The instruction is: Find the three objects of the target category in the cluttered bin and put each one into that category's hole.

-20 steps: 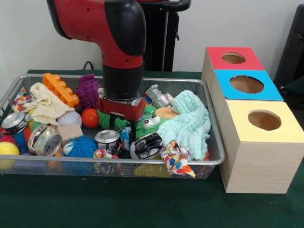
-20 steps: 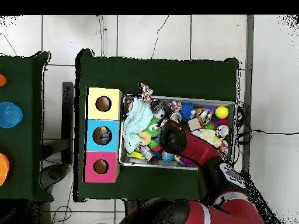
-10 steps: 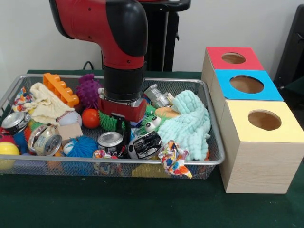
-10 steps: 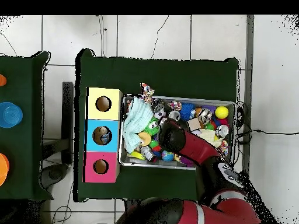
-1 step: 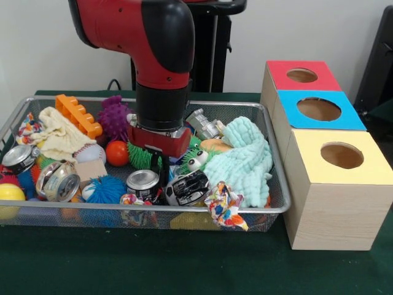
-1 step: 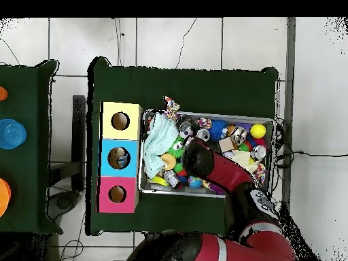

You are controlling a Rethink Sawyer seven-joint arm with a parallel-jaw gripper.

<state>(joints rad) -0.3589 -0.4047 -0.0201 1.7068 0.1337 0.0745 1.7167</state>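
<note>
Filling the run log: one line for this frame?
arm: low over bin middle | jaws: hidden | target: unclear | holes: nothing going in

Bin (image 5: pixel 270 206) is packed: mint cloth (image 5: pixel 245 161) heaped at the box end, cans (image 5: pixel 142 182) and spiky balls (image 5: pixel 105 189) jammed up front. Arm (image 5: pixel 161 80) fills the middle. Open green table (image 5: pixel 153 264) lies in front; the three holes (image 5: pixel 341 155) are unblocked.

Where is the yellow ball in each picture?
Front view: the yellow ball sits at the bin's near left corner, low on the picture's left edge.
Overhead view: the yellow ball sits at the bin's upper right corner.
Shared landmark: the yellow box stands beyond the bin's opposite end in both.
</note>
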